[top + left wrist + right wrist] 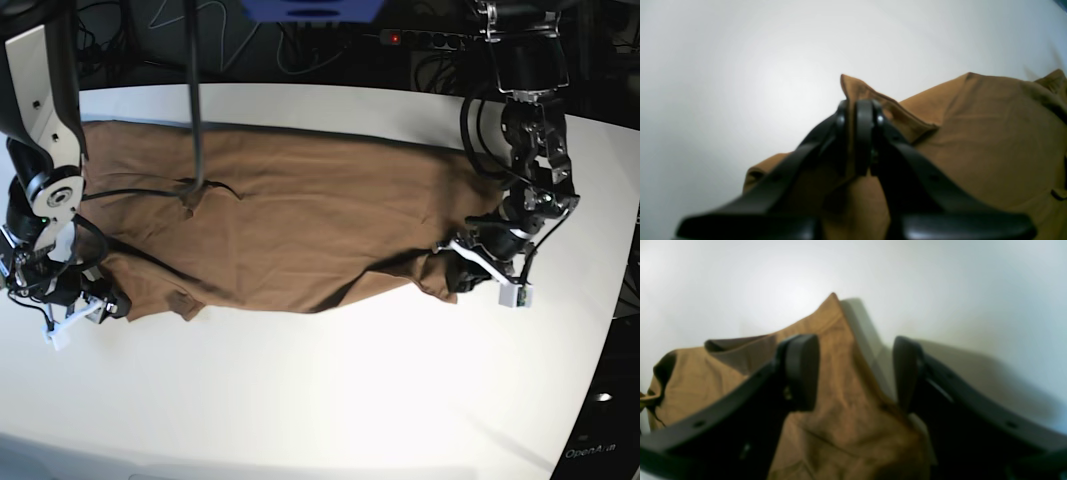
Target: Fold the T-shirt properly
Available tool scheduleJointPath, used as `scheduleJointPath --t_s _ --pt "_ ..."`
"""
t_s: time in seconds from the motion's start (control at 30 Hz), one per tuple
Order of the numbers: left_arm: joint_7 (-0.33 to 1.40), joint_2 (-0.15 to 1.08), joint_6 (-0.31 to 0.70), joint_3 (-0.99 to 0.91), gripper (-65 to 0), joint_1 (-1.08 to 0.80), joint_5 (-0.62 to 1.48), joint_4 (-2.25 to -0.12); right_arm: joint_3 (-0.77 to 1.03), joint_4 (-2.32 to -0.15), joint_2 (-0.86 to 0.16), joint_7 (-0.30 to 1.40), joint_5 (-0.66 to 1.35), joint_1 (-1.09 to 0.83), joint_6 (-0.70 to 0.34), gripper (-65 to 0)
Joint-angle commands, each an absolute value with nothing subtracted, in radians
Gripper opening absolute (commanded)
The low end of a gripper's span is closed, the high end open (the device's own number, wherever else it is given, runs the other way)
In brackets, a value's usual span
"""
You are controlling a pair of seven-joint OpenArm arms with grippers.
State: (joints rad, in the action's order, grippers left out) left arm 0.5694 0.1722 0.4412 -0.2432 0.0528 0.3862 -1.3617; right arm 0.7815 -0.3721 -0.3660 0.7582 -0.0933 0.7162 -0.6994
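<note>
So the T-shirt (290, 225) is spread lengthwise across the white counter (330, 400), reaching from its left side almost to its right edge. Left tool (858, 111) is pressed together, pinching a raised bit of hem. Right tool (855, 371) is spread wide over the other corner, holding nothing. My worry: if only 1 side lifts, that thin cloth drags and bunches, and the fold goes crooked. Base view shows the whole rumpled near edge; only the wrist views show the pinch and the gap between the right tool's fingers (801, 370).
</note>
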Motion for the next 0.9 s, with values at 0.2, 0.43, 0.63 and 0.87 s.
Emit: scheduleJointPath --t_s 0.2,0.43,0.63,0.87 --pt "0.549 0.179 0.447 -0.246 -61.7 0.067 0.403 -1.382 0.773 -0.378 -0.351 0.820 -0.107 0.704 -0.698 -39.6" --pt "0.549 0.179 0.447 -0.245 -61.7 0.064 0.403 -1.385 0.771 -0.378 -0.317 0.860 -0.108 0.702 -0.698 -41.5" --pt "0.549 0.179 0.447 -0.248 -61.7 0.064 0.403 -1.385 0.769 -0.386 -0.311 0.857 -0.110 0.687 -0.698 -54.0" --pt "0.549 0.177 0.447 -0.246 -61.7 0.064 0.403 -1.385 0.742 -0.387 -0.312 0.837 -0.110 0.684 -0.698 -61.5"
